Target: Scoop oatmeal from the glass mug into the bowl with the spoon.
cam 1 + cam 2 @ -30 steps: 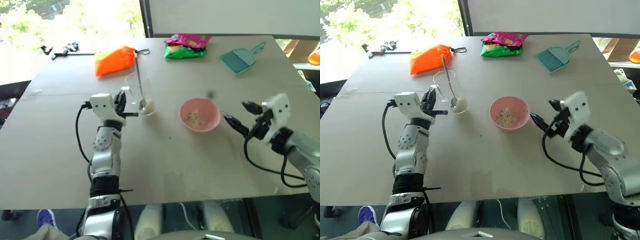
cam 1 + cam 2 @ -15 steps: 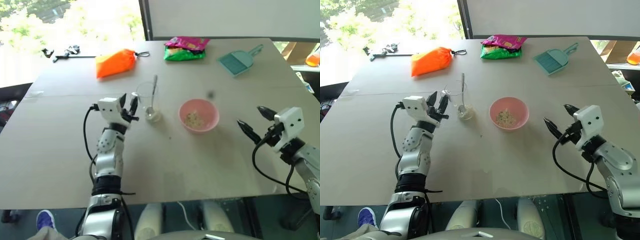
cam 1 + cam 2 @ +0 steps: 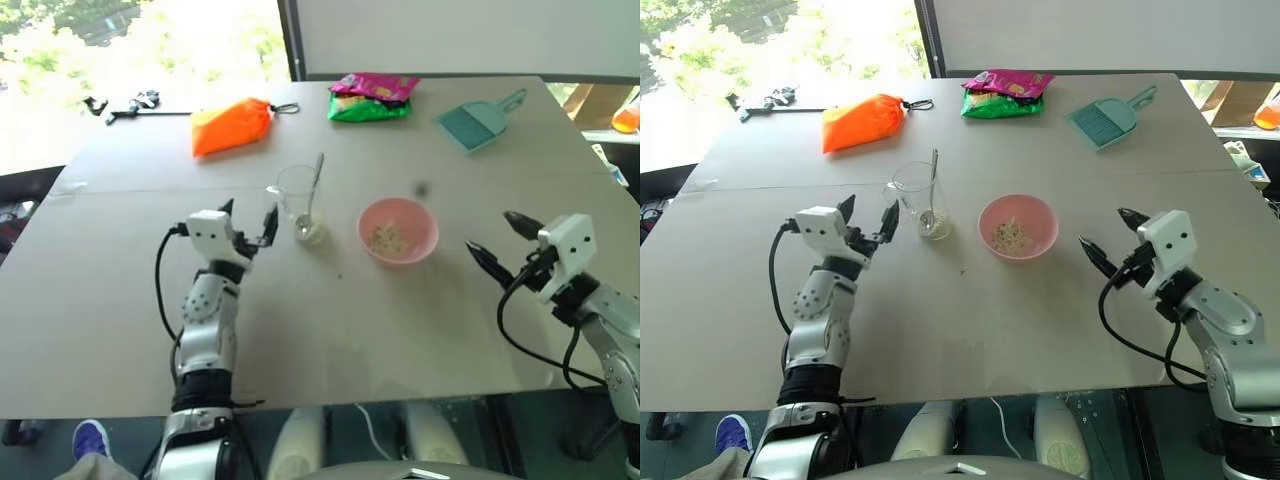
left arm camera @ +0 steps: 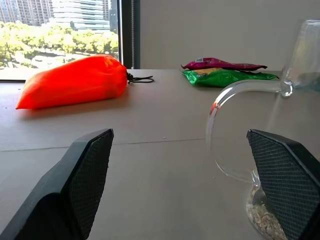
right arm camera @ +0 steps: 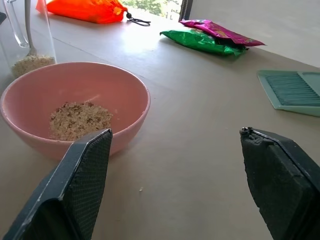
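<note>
We read no writing | spoon (image 3: 931,190) stands in glass mug (image 3: 913,197), handle leaning up and away | bowl (image 3: 1018,227) beside holds oatmeal (image 5: 80,119) | left gripper (image 3: 868,213) wide open, empty, by mug handle | right gripper (image 3: 1110,235) open, empty

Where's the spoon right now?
The spoon stands in the glass mug, head down in the oatmeal, left of the pink bowl and just right of the open left gripper.

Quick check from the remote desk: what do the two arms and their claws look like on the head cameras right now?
Both arms are silver-grey metal segments with black joints. Each wrist carries a white boxy housing; a black cable loops from it along the forearm. The left claw and right claw each have two black pointed fingers.
</note>
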You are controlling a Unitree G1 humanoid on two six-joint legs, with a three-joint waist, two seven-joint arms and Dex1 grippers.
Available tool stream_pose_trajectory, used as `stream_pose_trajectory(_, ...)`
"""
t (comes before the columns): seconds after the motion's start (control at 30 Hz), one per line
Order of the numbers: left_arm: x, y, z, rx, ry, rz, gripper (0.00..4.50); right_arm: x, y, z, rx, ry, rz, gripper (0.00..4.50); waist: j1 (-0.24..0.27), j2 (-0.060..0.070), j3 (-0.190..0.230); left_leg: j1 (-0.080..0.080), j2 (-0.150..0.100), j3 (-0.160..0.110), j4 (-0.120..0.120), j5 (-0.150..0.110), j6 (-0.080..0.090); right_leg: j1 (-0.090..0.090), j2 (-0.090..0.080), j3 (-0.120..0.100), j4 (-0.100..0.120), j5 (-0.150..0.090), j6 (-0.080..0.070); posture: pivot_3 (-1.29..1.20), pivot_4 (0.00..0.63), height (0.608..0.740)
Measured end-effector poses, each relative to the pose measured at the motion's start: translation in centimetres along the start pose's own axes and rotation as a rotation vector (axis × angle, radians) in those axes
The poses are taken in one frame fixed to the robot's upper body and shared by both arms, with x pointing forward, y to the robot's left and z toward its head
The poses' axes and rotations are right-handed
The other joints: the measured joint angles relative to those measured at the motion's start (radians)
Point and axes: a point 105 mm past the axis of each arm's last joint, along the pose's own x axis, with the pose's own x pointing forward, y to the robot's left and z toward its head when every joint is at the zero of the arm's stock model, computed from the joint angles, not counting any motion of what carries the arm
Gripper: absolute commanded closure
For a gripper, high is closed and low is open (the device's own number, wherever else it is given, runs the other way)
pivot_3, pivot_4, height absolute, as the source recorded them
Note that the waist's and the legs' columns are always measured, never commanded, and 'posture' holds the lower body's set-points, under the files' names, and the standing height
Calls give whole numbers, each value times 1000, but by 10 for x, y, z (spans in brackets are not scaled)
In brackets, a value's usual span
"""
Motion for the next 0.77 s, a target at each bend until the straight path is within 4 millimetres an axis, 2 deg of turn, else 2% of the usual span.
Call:
stream_pose_trajectory(0.13, -12, 4, 1, 7, 35, -5, 50, -2, 4, 0, 0, -4, 35, 368, 0, 0, 0, 0, 0, 0, -1, 0, 0, 0, 0, 0, -1, 0, 0, 0, 150, 740)
stream_pose_trajectory(0.23, -40, 0, 7, -33, 99, -115, 50, -12, 11, -5, 12, 12, 117, 368, -1, 0, 0, 0, 1, 0, -4, 0, 0, 0, 0, 0, -4, 0, 0, 0, 150, 740)
stream_pose_trajectory(0.3, -50, -3, 10, -44, 131, -166, 50, -17, 9, -5, 4, 26, 129, 368, 1, 1, 0, 1, 1, 0, -6, 0, 0, 1, 0, 0, -6, 0, 0, 0, 150, 740)
stream_pose_trajectory(0.37, -75, -6, 14, -45, 218, -264, 50, -23, 2, -5, -12, 49, 162, 368, -2, 0, 0, 2, 2, 1, -9, 0, 0, 2, 0, 0, -9, 0, 0, 0, 150, 740)
stream_pose_trajectory(0.5, -117, -6, 10, -70, 371, -342, 50, -33, -15, -15, -12, 123, 216, 368, 0, 2, 1, 5, 2, 3, -12, 0, 0, 5, 0, 1, -13, 0, 0, 0, 150, 740)
stream_pose_trajectory(0.57, -127, -11, 13, -83, 405, -379, 50, -34, -20, -14, -26, 140, 261, 368, 3, 2, 1, 4, 2, 2, -12, 0, 0, 5, 0, 0, -13, 0, 0, 0, 150, 740)
stream_pose_trajectory(0.63, -129, -13, 20, -86, 398, -397, 50, -33, -26, -11, -51, 140, 277, 368, 8, 2, 1, 4, 2, 2, -12, 0, 0, 5, 0, 0, -13, 0, 0, 0, 150, 740)
stream_pose_trajectory(0.77, -134, -3, 34, -55, 400, -382, 50, -31, -42, -6, -78, 150, 300, 368, 6, 2, 1, 5, 2, 3, -12, 0, 0, 6, 0, 0, -14, 0, -1, 0, 150, 740)
